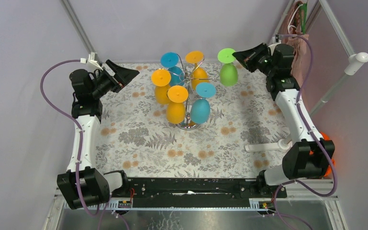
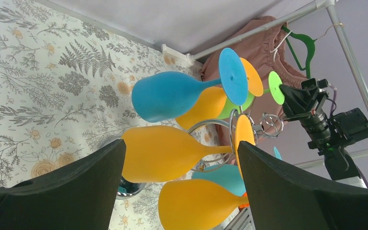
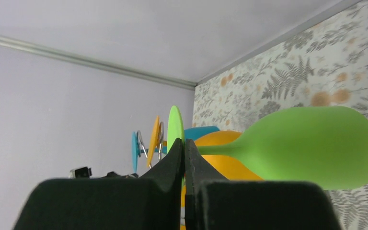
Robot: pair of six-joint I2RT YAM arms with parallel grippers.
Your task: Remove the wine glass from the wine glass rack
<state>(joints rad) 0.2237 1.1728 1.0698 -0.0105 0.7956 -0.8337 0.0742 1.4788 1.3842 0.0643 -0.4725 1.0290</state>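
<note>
**Right claw holding green glass beside rack; left claw open, empty**

1. Right claw point(image 1: 236, 54): the fingers are pressed together on the foot end of the green wine glass point(image 1: 228, 72). In the right wrist view the two pads point(image 3: 172, 163) meet with the thin green foot disc standing just past their tips.

2. Green wine glass point(image 3: 311, 143): carried upside down in the air, foot up and bowl down. It is above the surface near the far right corner. It hangs just to the right of the wine glass rack point(image 1: 189, 84). Whether it touches a rack arm cannot be told.

3. Left claw point(image 1: 135, 73): the fingers are spread wide with nothing between them. It hovers near the far left corner, pointed at the rack and well apart from it. The left wrist view looks between the two fingers point(image 2: 76, 187) at the hanging glasses.

4. Wine glass rack point(image 2: 263, 125): stands upright near the middle of the surface, about midway between the left and right edges. Its round base rests on the surface point(image 1: 139, 139). The curled arms at the top carry five inverted glasses: three orange glasses point(image 1: 175, 112) and two blue glasses point(image 1: 200, 111).

5. Surface: covered with a fern-and-flower patterned cloth.
</note>
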